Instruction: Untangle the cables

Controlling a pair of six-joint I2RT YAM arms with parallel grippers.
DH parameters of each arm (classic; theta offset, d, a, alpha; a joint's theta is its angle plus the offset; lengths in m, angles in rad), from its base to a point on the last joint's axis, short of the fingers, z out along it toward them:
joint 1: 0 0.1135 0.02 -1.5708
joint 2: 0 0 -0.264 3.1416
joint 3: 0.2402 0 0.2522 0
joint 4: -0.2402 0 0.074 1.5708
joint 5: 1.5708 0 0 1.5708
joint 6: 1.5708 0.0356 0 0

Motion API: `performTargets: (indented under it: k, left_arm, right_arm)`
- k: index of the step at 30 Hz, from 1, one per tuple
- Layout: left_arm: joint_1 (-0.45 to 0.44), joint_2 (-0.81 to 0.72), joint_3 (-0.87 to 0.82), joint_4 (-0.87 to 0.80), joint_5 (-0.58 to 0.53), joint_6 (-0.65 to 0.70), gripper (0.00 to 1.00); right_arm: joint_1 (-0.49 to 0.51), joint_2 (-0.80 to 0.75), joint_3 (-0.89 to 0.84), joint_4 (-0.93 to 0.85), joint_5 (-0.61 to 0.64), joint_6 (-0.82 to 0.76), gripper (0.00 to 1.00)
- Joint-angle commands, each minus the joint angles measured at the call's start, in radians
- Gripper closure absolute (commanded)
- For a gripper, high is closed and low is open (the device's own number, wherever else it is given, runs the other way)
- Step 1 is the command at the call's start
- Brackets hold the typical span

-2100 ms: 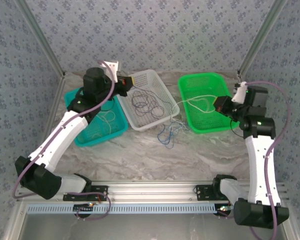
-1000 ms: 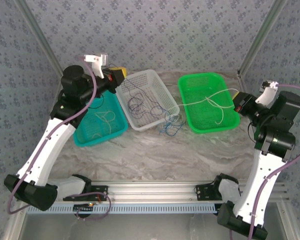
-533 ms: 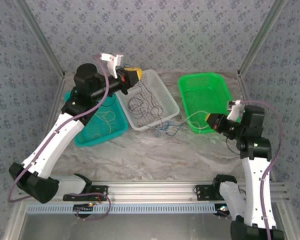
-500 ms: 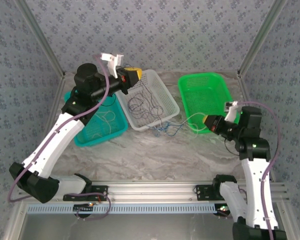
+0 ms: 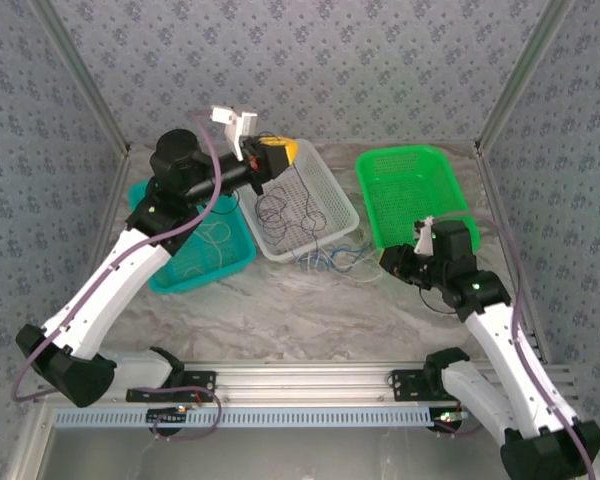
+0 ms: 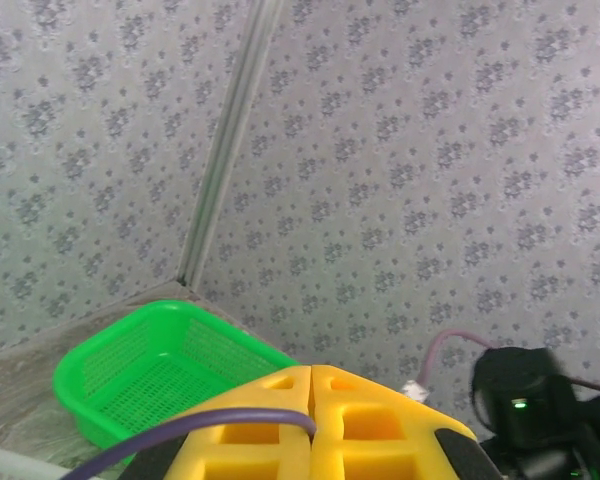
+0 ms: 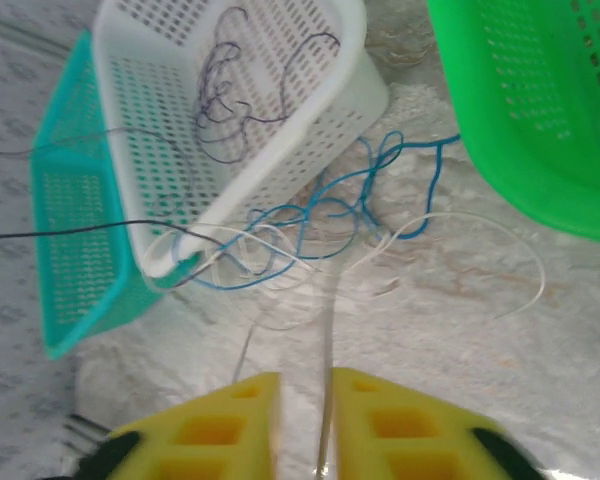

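While the knot is unresolved, logging the layout from the biggest item down.

The marble tabletop carries three mesh baskets in a row: teal basket at left, white basket in the middle, green basket at right.

The left arm is raised over the white basket. The left hand has its yellow pads pressed together, pinching the dark purple cable, which runs into the seam between them. Dark loops also lie inside the white basket; I cannot tell if they are the same strand.

The right arm is low, near the green basket's front corner. The right hand has its pads slightly parted. The pale whitish cable runs through the gap and does not look squeezed.

The blue cable lies on the tabletop between the white and green baskets. It is looped with the pale one at the white basket's near corner.

Risks (my judgement):
- With the right hand loose, the pale cable can slide out, so a lift by the left hand would meet no counter-hold.
- If the dark cable is caught in the blue and pale knot or in the mesh, pulling could cinch the knot or drag the light white basket.
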Motion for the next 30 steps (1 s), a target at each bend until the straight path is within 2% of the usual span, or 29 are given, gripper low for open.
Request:
performTargets:
  k: [1, 3, 4, 5, 6, 9, 11, 17, 19, 24, 27, 30]
  left_arm:
    - [-0.024, -0.039, -0.008, 0.070, 0.023, 0.003, 1.00]
    - [-0.038, -0.043, -0.016, 0.074, 0.023, 0.003, 1.00]
    - [-0.043, -0.045, -0.019, 0.073, 0.022, 0.003, 1.00]
    - [-0.048, -0.048, -0.024, 0.073, 0.017, 0.003, 1.00]
    - [-0.050, -0.050, -0.025, 0.069, 0.011, 0.003, 1.00]
    - [-0.051, -0.051, -0.024, 0.057, -0.004, 0.010, 1.00]
    - [-0.051, -0.048, -0.020, 0.061, -0.011, 0.007, 1.00]
    - [-0.059, -0.031, 0.006, 0.060, -0.030, -0.002, 1.00]
    - [-0.062, -0.031, 0.011, 0.057, -0.032, -0.002, 1.00]
    - [-0.066, -0.030, 0.025, 0.051, -0.032, -0.006, 1.00]
    - [-0.069, -0.031, 0.031, 0.049, -0.035, -0.012, 1.00]
    - [-0.072, -0.033, 0.034, 0.063, -0.035, -0.028, 1.00]
  right_arm:
    - [0.023, 0.039, 0.001, 0.077, 0.052, 0.016, 0.72]
    - [0.041, 0.072, 0.015, 0.070, 0.036, -0.010, 0.64]
    - [0.050, 0.081, 0.028, 0.052, 0.044, -0.032, 0.57]
    - [0.062, 0.085, 0.047, 0.023, 0.067, -0.052, 0.43]
    - [0.076, 0.078, 0.064, 0.009, 0.100, -0.101, 0.38]
    - [0.135, 0.025, 0.084, -0.001, 0.187, -0.175, 0.29]
    - [0.199, 0.000, 0.062, 0.088, 0.222, -0.203, 0.25]
    - [0.453, 0.097, -0.013, 0.334, 0.402, -0.345, 0.17]
    - [0.503, 0.159, -0.016, 0.389, 0.468, -0.387, 0.16]
    - [0.530, 0.257, -0.061, 0.642, 0.516, -0.451, 0.15]
    - [0.529, 0.307, -0.064, 0.734, 0.551, -0.487, 0.15]
    - [0.528, 0.353, -0.060, 0.818, 0.512, -0.520, 0.15]
